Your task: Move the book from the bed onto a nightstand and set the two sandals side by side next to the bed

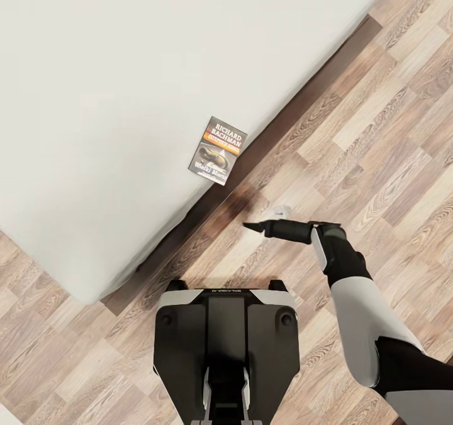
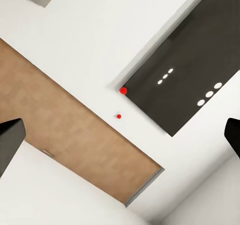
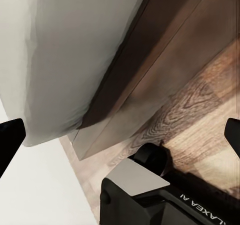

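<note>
The bed [image 1: 113, 98] carries one item: the book [image 1: 218, 151], flat on the pale grey-white mattress, just inside the mattress edge nearest the robot.

The book is a thin paperback, face up and turned at a slant. The cover is dark, with white "RICHARD BACHMAN" lettering at the top, an orange band below that and a dark picture beneath. The lower title line is too small to read.

A strip of the bed's dark brown frame [image 1: 296, 107] shows along the mattress edge, partly in shadow. Around it lies a wood plank floor [image 1: 390, 136].

The right gripper [image 1: 251, 226] hangs over the floor beside the bed frame, near the book but apart from it, pointing toward the bed. In the right wrist view its dark fingertips [image 3: 10, 140] sit at opposite edges of the picture, spread wide, with nothing between them.

In the left wrist view the left gripper's fingertips [image 2: 11, 142] are likewise set wide apart and hold nothing. Beyond them are white surfaces, a tan panel [image 2: 70, 140] and a dark panel [image 2: 185, 80] with white dots; I cannot tell what these are.

The robot's black base [image 1: 226, 349] is cut off at the lower edge.
</note>
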Available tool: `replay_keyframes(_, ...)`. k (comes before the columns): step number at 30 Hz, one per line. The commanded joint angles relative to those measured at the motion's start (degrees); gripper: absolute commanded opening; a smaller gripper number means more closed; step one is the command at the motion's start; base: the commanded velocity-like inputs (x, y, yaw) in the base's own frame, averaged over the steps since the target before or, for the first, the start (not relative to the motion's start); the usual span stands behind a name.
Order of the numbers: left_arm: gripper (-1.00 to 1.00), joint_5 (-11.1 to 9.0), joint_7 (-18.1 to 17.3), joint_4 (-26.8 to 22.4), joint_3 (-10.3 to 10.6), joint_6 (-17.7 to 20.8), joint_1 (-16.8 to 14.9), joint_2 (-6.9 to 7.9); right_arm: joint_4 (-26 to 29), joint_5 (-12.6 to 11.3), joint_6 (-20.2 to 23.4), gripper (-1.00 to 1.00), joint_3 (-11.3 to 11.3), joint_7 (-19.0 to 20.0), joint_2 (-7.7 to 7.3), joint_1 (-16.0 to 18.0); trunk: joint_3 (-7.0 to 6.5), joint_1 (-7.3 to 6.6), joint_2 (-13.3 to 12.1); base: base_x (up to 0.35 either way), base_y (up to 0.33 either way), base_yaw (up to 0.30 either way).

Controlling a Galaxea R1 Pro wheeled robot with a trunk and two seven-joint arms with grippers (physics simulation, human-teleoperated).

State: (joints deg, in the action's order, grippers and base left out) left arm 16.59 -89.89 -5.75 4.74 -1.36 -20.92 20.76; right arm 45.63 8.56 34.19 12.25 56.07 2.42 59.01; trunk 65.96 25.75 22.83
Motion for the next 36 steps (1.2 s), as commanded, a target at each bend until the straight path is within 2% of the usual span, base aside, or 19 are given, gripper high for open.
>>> replay_keyframes(1, 1.00, -0.33, -0.11, -0.05, 0.45, -0.14, 0.00, -0.05, 0.05, 0.60, 0.11, 1.00, 0.38, 0.42, -0.05, -0.12, 0.05, 0.04, 0.09, 0.000, 0.000, 0.000)
replay_keyframes(13, 1.00, -0.31, -0.11, -0.05, 0.45, -0.14, 0.00, -0.50, -0.28, 0.64, -0.84, 1.00, 0.37, 0.20, -1.97, -2.83, 0.05, 0.04, 0.09, 0.000, 0.000, 0.000)
replay_keyframes(28, 1.00, -0.27, -0.11, -0.05, 0.45, -0.22, 0.00, -0.65, -0.82, 0.62, -1.20, 1.00, 0.48, 0.13, -2.44, -5.43, 0.05, 0.04, 0.09, 0.000, 0.000, 0.000)
replay_keyframes(36, 1.00, -0.25, -0.11, -0.05, 0.45, -0.22, 0.00, -1.08, -0.90, 0.56, -1.19, 1.00, 0.71, 0.13, -3.20, -7.15, 0.05, 0.04, 0.09, 0.000, 0.000, 0.000)
